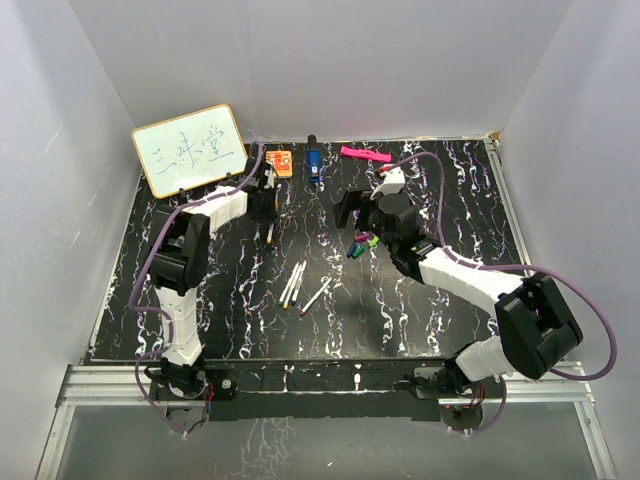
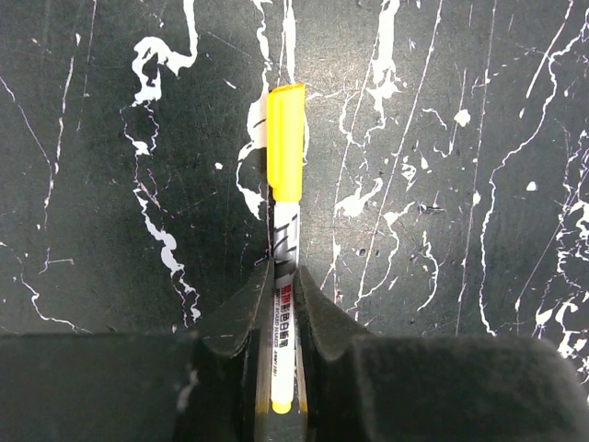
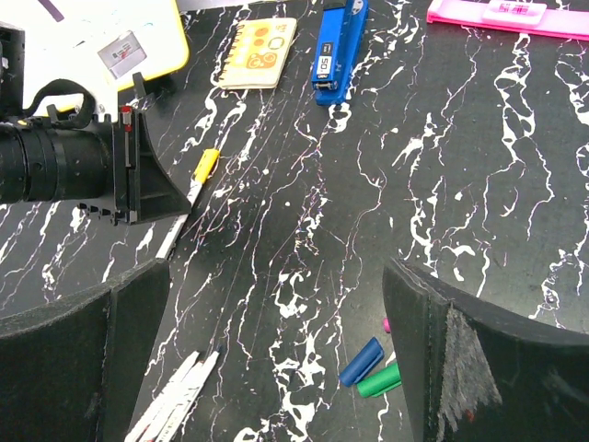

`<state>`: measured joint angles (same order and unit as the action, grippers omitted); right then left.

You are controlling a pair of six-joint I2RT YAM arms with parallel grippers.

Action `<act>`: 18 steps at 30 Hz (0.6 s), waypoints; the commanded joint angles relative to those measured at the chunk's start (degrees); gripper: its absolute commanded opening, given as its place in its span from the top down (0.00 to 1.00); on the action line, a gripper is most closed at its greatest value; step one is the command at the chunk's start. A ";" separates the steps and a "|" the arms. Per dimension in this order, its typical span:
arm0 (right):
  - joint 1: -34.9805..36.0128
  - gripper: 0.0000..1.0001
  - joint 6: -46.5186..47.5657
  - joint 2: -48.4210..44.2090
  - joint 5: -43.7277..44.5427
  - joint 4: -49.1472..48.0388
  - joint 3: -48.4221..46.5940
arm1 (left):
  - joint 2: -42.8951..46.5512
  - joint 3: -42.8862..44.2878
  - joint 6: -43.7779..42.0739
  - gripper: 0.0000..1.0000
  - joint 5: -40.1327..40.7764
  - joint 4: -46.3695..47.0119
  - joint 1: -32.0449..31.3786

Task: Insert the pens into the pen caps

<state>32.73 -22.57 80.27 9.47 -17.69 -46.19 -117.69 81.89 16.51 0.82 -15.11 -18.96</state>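
Tabletop [image 1: 235, 315] black, white-veined, bearing loose pens [image 1: 293, 284] — white walls [image 1: 400, 60] around.

The tabletop [image 1: 230, 320] is black with white marble-like veining. Mid-frame in the left wrist view, the pen [image 2: 284, 241] has a white barrel and a yellow cap [image 2: 286, 143]. Low in the right wrist view lie a blue cap [image 3: 360, 360] and a green cap [image 3: 379, 379].

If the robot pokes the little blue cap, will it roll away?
Probably: the blue cap looks round and lies on its side, so it may roll. It seems tiny, so it is likely light. The green cap beside it might block it.
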 commanded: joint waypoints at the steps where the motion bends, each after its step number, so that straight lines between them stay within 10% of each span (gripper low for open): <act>1: -0.12 0.02 0.35 0.06 0.69 -1.81 -2.85 | -1.00 1.50 0.73 0.88 -0.55 -3.12 0.32; 7: -0.13 0.02 0.64 -0.07 2.06 -2.04 -2.39 | 0.42 1.74 1.15 0.68 -1.72 -2.15 0.33; 18: -0.68 0.02 -1.26 -0.26 6.24 -2.63 -1.35 | 6.40 1.08 1.15 0.61 -0.41 -2.68 0.33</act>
<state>32.67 -22.65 80.38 13.02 -17.76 -46.30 -117.58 82.61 17.56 -0.10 -15.97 -18.87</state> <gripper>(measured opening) 0.980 0.383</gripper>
